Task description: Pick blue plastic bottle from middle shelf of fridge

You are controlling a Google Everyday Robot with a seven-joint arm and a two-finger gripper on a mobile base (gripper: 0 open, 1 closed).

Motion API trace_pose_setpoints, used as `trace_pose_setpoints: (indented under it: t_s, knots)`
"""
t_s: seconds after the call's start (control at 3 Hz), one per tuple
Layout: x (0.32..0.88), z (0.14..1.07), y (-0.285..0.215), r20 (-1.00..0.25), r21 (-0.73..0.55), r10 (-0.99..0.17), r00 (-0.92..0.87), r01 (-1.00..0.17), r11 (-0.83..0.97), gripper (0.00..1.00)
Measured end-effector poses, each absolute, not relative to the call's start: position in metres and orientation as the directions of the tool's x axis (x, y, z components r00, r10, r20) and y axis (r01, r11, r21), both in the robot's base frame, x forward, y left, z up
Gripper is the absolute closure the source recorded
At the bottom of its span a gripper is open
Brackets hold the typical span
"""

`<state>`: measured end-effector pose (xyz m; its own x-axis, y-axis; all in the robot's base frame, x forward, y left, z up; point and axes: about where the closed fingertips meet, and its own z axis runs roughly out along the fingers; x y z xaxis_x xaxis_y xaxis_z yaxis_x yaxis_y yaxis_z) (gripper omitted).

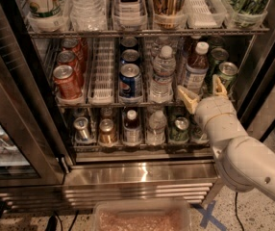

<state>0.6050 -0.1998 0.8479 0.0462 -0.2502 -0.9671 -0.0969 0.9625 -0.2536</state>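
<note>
I am holding my gripper (203, 94) wide open just below the blue plastic bottle (195, 70), aiming forward so both fingers (188, 100) go around it.

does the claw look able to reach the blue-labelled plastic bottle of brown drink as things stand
Probably yes: the open claw sits just before the blue-labelled plastic bottle, frontmost in its lane, nothing between. The green metal can beside it may crowd the grasp.
</note>
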Motion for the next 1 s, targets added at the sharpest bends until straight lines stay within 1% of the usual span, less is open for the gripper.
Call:
trace_pose_setpoints:
  t_s: [0.33,1.0]
  knots:
    - [0.617,0.848,-0.186,-0.97,-0.242,-0.236,0.059,-0.117,0.963,0.36]
    - [0.634,0.843,-0.187,-0.972,-0.232,-0.228,0.049,-0.101,0.967,0.35]
